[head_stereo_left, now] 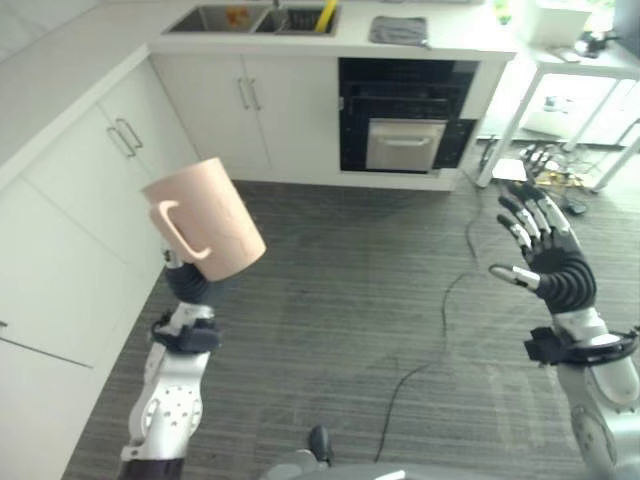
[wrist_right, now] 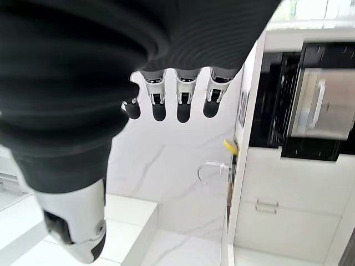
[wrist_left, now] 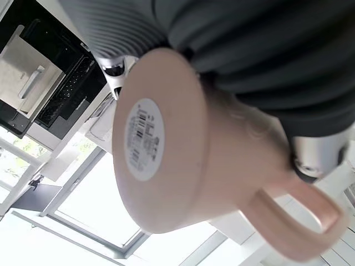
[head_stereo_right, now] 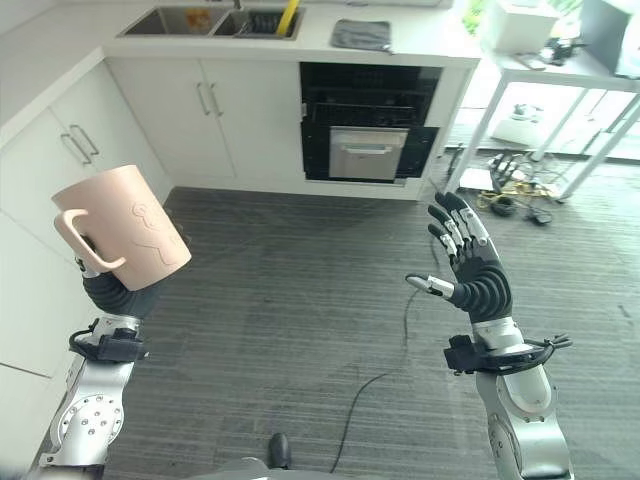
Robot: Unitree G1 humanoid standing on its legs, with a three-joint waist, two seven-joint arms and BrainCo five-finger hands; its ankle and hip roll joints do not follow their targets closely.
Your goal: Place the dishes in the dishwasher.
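Well, up in the air on the robot's left side is the pale pink ceramic mug with a loop handle, tipped over at a slant with its open mouth pointing up and away. The left hand sits underneath it, fingers wrapped round the mug's body. From the left wrist view the mug's round base carries a white sticker label. Over on the other side, the right hand is raised, fingers spread wide and straight, thumb jutting sideways, carrying nothing. Straight ahead across the grey wood-grain floor, well apart from both hands, the black built-in dishwasher with its silver door part-way open sits under the white kitchen countertop.
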